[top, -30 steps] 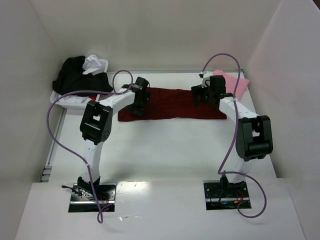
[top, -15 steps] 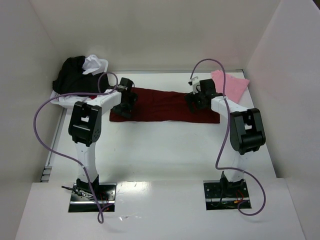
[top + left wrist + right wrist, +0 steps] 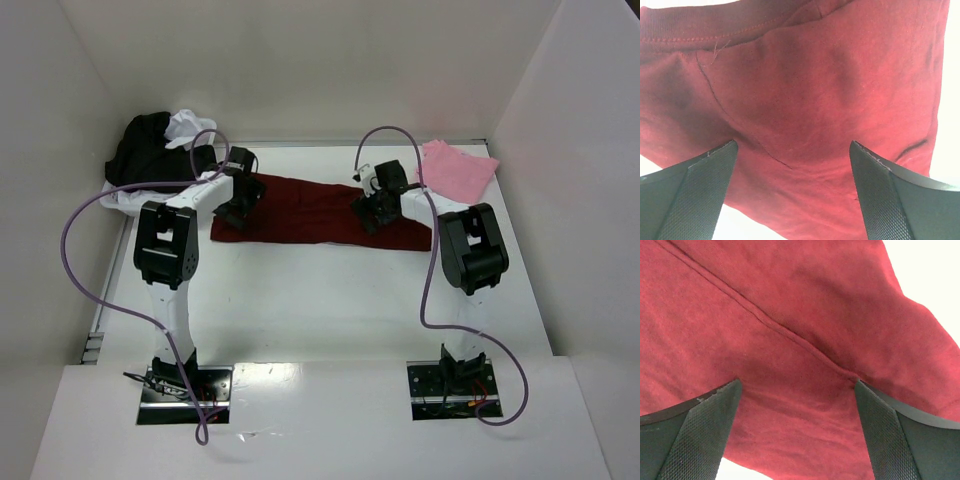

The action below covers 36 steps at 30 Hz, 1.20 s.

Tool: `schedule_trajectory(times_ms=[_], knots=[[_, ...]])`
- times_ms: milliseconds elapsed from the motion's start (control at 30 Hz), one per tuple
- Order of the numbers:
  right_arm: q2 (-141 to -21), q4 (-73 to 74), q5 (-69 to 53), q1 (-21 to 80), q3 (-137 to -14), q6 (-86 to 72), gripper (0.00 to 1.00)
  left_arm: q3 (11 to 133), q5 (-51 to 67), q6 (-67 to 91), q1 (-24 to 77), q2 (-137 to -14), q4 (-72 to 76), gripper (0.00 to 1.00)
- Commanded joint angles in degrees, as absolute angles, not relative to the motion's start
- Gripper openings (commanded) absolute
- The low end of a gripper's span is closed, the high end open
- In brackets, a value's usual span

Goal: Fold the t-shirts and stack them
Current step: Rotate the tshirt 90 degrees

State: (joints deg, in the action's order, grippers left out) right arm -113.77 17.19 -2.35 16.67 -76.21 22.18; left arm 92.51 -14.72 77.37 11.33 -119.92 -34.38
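Note:
The dark maroon t-shirt point(image 3: 310, 212) lies as a long folded strip across the far middle of the table. My left gripper point(image 3: 238, 197) is open and low over its left end; the cloth fills the left wrist view point(image 3: 805, 90) between the spread fingers point(image 3: 695, 192). My right gripper point(image 3: 374, 207) is open and low over the right part of the strip; the right wrist view shows the cloth and a seam point(image 3: 790, 335) between its fingers point(image 3: 900, 440). The light pink t-shirt point(image 3: 458, 168) lies folded at the far right. Black point(image 3: 150, 150) and white point(image 3: 188, 125) tees are heaped at the far left.
The heap of tees sits in a white plastic bin point(image 3: 125, 200) in the far left corner. White walls close in the table on the left, back and right. Purple cables point(image 3: 85, 215) loop from both arms above the table.
Both grippers have moved left along the table, and the maroon t-shirt has slid left with them. The pink t-shirt, earlier half hidden by the right arm, shows almost in full.

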Motion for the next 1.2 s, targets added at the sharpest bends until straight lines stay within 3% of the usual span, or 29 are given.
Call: schedule_trajectory(times_ms=[0,533,1167], knots=[[-114.70,19.34,1.14,21.10,-78.51,23.29,1.00,95.44,-16.70,72.31,11.34,-120.85,-35.07,1.00],[-115.05,18.54,6.06,28.00,-76.57,22.59,1.00,98.44,-15.21,77.96,13.97,-123.57,-35.86,1.00],[-108.48,24.11,-2.66,46.11,-69.51,11.65,1.00,106.11,-12.83,61.47,13.97,-131.24,-37.71,1.00]])
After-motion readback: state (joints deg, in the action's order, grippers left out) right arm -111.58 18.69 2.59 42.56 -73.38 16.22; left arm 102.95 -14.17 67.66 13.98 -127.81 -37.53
